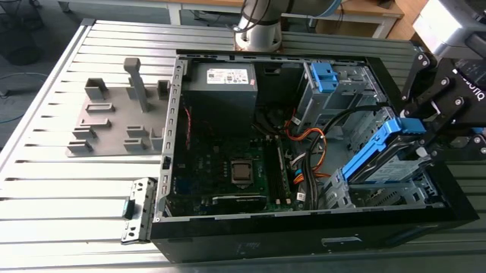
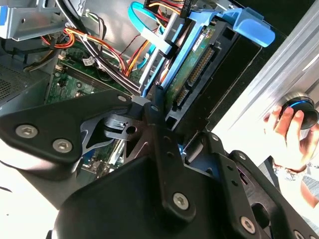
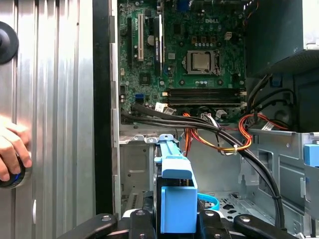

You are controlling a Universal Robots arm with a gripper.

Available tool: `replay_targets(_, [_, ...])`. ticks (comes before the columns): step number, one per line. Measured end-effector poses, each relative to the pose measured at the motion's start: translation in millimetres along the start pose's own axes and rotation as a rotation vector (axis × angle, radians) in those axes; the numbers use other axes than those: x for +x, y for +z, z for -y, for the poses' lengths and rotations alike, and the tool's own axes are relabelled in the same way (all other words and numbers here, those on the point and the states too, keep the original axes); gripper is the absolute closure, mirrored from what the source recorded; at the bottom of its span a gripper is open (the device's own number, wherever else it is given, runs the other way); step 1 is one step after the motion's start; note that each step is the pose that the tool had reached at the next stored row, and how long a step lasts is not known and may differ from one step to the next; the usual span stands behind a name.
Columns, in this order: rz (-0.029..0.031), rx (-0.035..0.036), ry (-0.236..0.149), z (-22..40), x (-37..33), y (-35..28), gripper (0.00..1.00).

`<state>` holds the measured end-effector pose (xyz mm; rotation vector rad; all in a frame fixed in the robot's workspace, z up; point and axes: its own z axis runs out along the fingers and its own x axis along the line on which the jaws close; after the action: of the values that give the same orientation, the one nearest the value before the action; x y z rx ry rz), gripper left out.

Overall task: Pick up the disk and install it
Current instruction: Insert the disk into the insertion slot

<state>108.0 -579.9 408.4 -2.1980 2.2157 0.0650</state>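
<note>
The disk (image 1: 385,161), a silver drive in a bright blue carrier frame, hangs tilted over the metal drive cage (image 1: 395,190) at the exterior view's right end of the open computer case (image 1: 319,242). My gripper (image 1: 420,122) is shut on its upper end, at the blue tab. In the first wrist view the blue carrier of the disk (image 3: 174,196) stands between my black fingers (image 3: 142,219). In the second wrist view the disk (image 2: 197,69) shows edge-on, its connector side bare, with the gripper (image 2: 167,132) clamped on its near end.
Black and orange cables (image 1: 326,133) cross the bay beside the cage. A small blue bracket (image 1: 322,77) sits in the far bay, next to a grey box with a white sticker (image 1: 227,77). A person's hand (image 3: 11,149) rests on a black knob (image 2: 300,110) on the slatted table. A grey fixture (image 1: 114,122) stands at the exterior view's left.
</note>
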Motion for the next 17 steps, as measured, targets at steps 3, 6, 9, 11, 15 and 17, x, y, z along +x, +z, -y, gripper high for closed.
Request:
replay_targets(3, [-0.0002, 0.0, 0.0, 0.0, 0.0, 0.1, 0.64])
replay_targets(6, [0.0, 0.0, 0.0, 0.0, 0.0, 0.2, 0.64])
replay_targets(9, [-0.0002, 0.0, 0.0, 0.0, 0.0, 0.2, 0.57])
replay_targets(11, [0.0002, 0.0001, 0.0, 0.0, 0.0, 0.4, 0.51])
replay_targets(15, [-0.0001, 0.0, 0.0, 0.0, 0.0, 0.3, 0.51])
replay_targets(17, [0.0, 0.0, 0.0, 0.0, 0.0, 0.4, 0.52])
